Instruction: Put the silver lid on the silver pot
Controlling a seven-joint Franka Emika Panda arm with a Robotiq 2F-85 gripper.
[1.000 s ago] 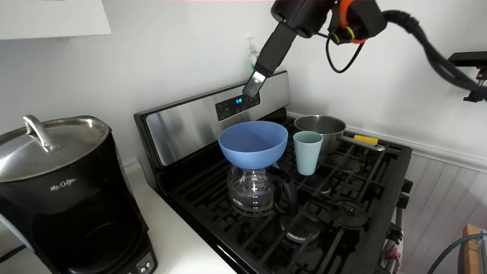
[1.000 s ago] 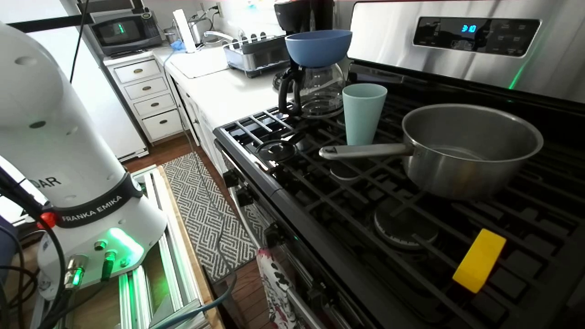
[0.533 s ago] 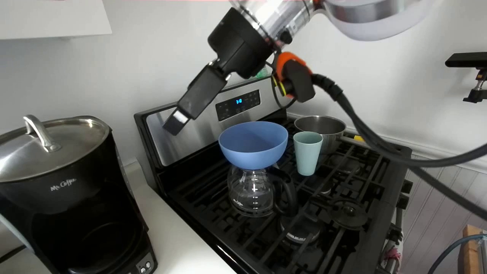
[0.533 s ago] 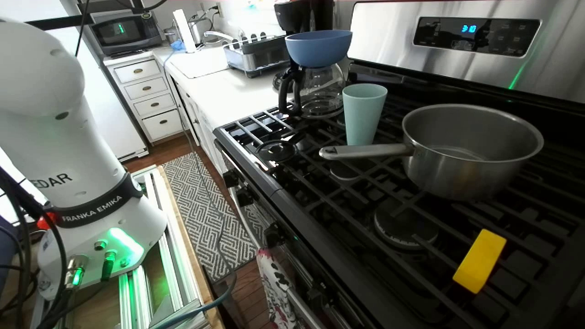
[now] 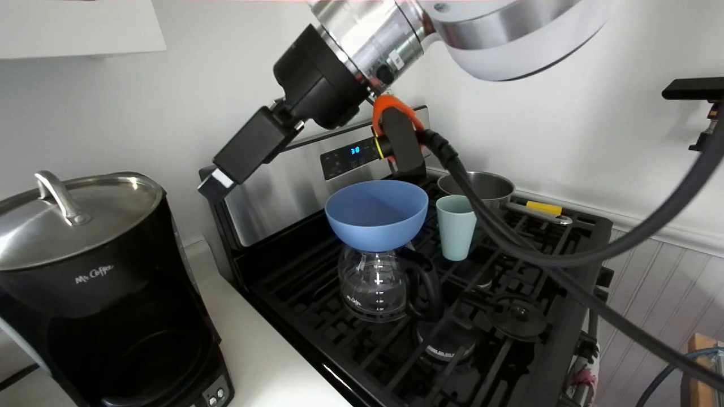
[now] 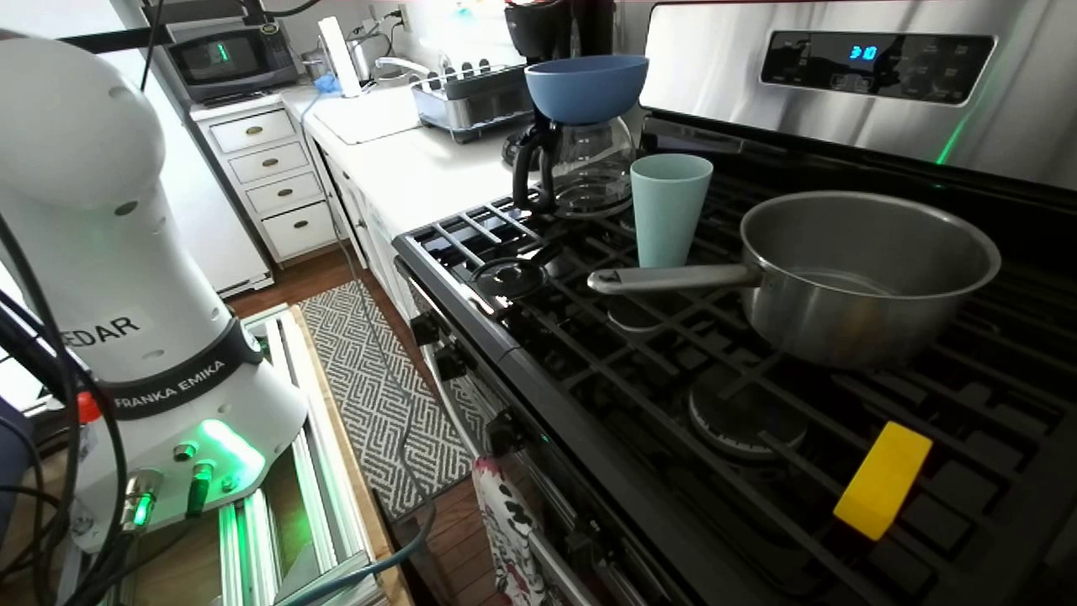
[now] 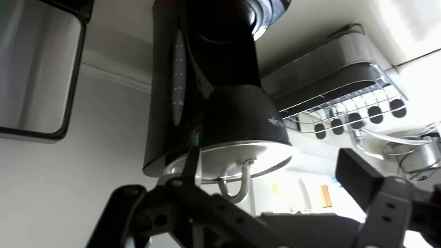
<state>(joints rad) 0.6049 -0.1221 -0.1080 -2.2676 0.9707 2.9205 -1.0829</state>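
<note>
The silver lid point(image 5: 113, 198) lies on top of the black coffee maker with its arched metal handle up. It also shows in the wrist view point(image 7: 229, 156), where the picture looks upside down. The silver pot point(image 6: 858, 328) stands uncovered on the stove grate, its long handle towards the stove's front. It also shows in an exterior view point(image 5: 491, 183), partly behind the teal cup and a cable. My gripper point(image 5: 214, 185) is in the air to the right of the lid in that view, pointing down-left. In the wrist view the gripper point(image 7: 275, 172) is open and empty.
The coffee maker point(image 5: 107, 316) stands on the counter beside the stove. A blue bowl point(image 5: 376, 217) rests on a glass carafe point(image 5: 373, 288). A teal cup point(image 5: 457, 229) stands between carafe and pot. A yellow block point(image 6: 883, 480) lies on the grate. A dish rack point(image 7: 327, 89) stands beyond.
In an exterior view my gripper has moved left and down, from above the stove's back panel to near the coffee maker. The lid and the pot have not moved.
</note>
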